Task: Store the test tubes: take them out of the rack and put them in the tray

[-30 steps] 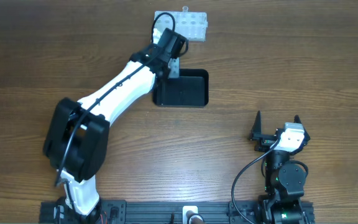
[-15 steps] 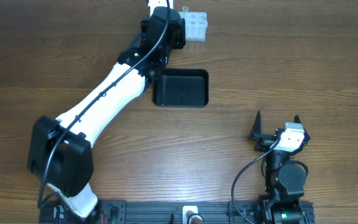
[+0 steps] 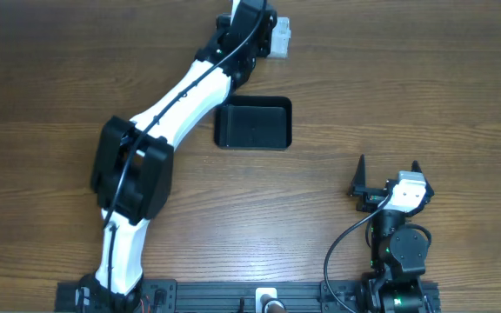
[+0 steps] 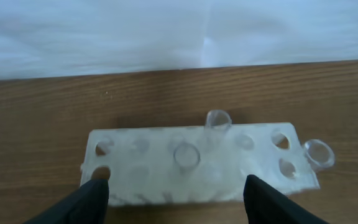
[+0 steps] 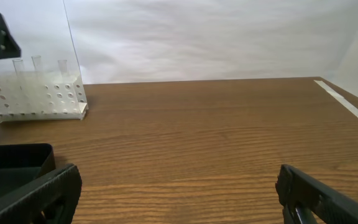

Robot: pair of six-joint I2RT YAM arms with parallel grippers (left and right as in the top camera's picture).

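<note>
rack (image 3: 283, 39) mostly hidden under left arm (image 3: 190, 87), tray (image 5: 12, 157) fully in frame

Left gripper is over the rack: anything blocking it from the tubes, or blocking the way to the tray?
Nothing visible. The open left gripper hangs above the rack, with three tubes standing free below. Only bare table lies between rack and tray.
</note>
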